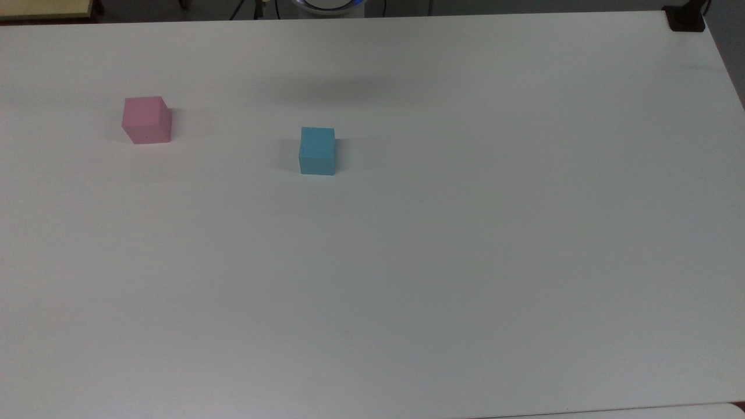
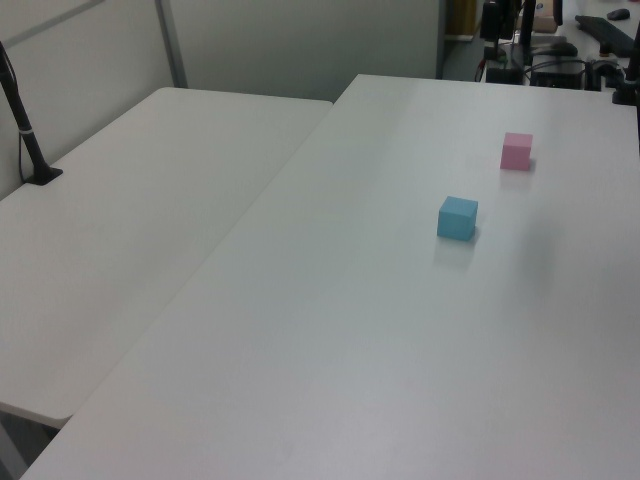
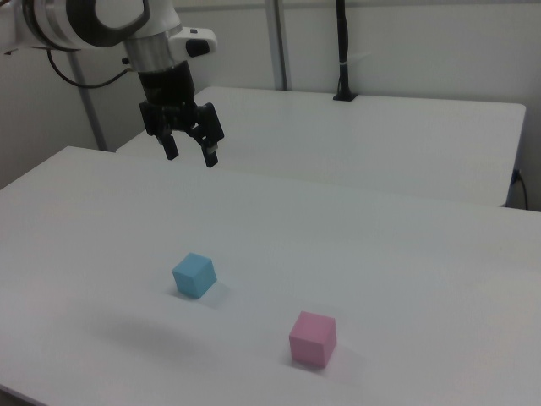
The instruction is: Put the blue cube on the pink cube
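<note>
The blue cube [image 1: 317,151] rests on the white table near the middle of the top view; it also appears as the blue cube [image 2: 457,218] and the blue cube [image 3: 194,275]. The pink cube [image 1: 146,120] sits apart from it toward the top view's left, seen too as the pink cube [image 2: 516,151] and the pink cube [image 3: 312,338]. My gripper [image 3: 192,153] hangs high above the table, up and slightly left of the blue cube in the right view, open with nothing between its black fingers [image 3: 209,152].
A second white table [image 2: 120,230] adjoins on the left view's left, carrying a black clamped pole [image 2: 22,125]. A black clamp [image 1: 685,20] sits at the table's far right corner in the top view. Desk clutter [image 2: 560,50] lies beyond the table's far end.
</note>
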